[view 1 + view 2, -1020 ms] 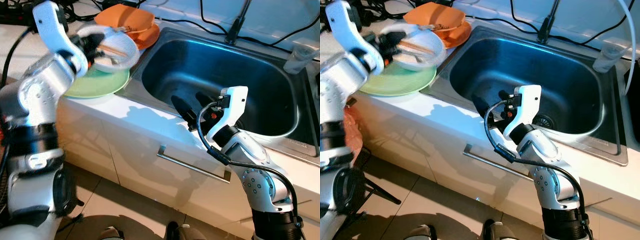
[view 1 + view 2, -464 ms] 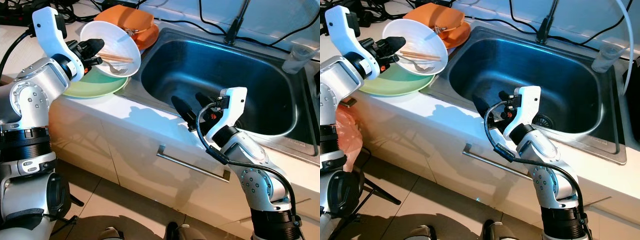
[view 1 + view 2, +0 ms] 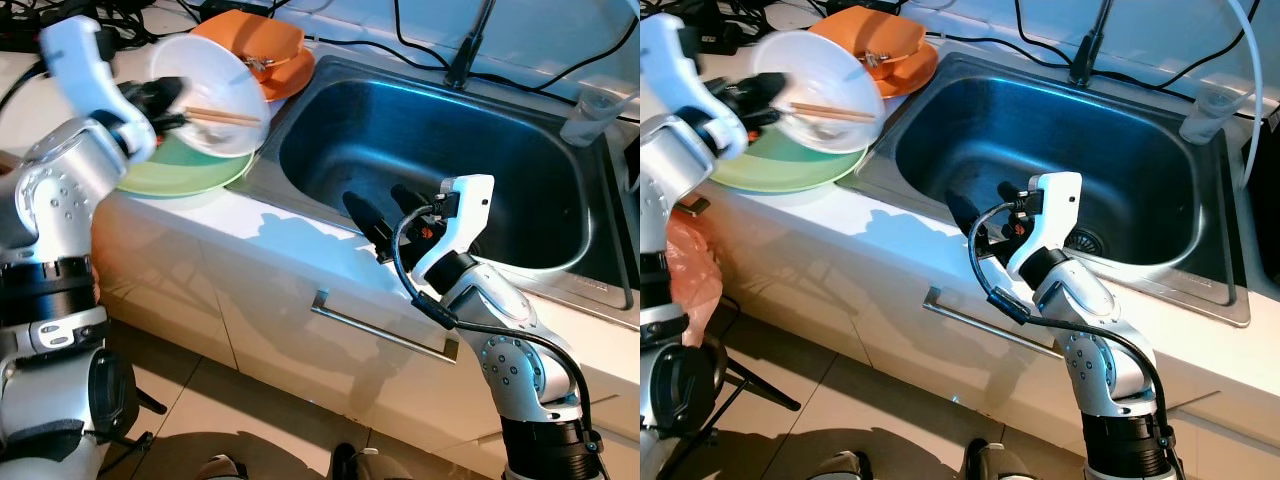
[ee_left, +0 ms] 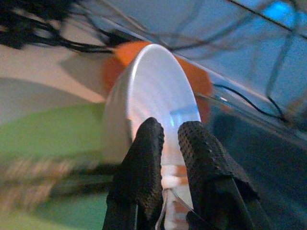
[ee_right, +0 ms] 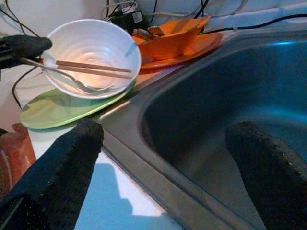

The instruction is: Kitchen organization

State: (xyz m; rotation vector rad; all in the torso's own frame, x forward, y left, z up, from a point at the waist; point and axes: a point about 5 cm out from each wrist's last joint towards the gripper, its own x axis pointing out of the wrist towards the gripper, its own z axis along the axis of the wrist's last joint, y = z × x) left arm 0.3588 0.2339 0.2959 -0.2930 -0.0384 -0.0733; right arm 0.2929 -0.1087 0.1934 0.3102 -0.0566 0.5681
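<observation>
The left end effector [image 3: 165, 97] is clamped on the near-left rim of a white bowl [image 3: 215, 90], its two black fingers [image 4: 144, 158] pinching the rim between them, and it holds the bowl tilted in the air above a green plate [image 3: 185, 170] that lies on the white worktop [image 3: 290, 240] just left of the sink [image 3: 430, 150]. The bowl's mouth faces right, toward the sink, and inside it lie a pair of wooden chopsticks [image 5: 91, 68] and a metal fork [image 5: 72, 81]. Just beyond the bowl, at the far left corner of the sink, an orange dish [image 3: 255, 40] sits on an orange plate [image 3: 295, 75]. The right end effector [image 3: 385, 215] hangs over the near edge of the sink basin, well apart from the bowl, with its fingers [image 5: 62, 163] spread wide and nothing between them. A clear plastic cup [image 3: 590, 112] stands at the far right of the sink
</observation>
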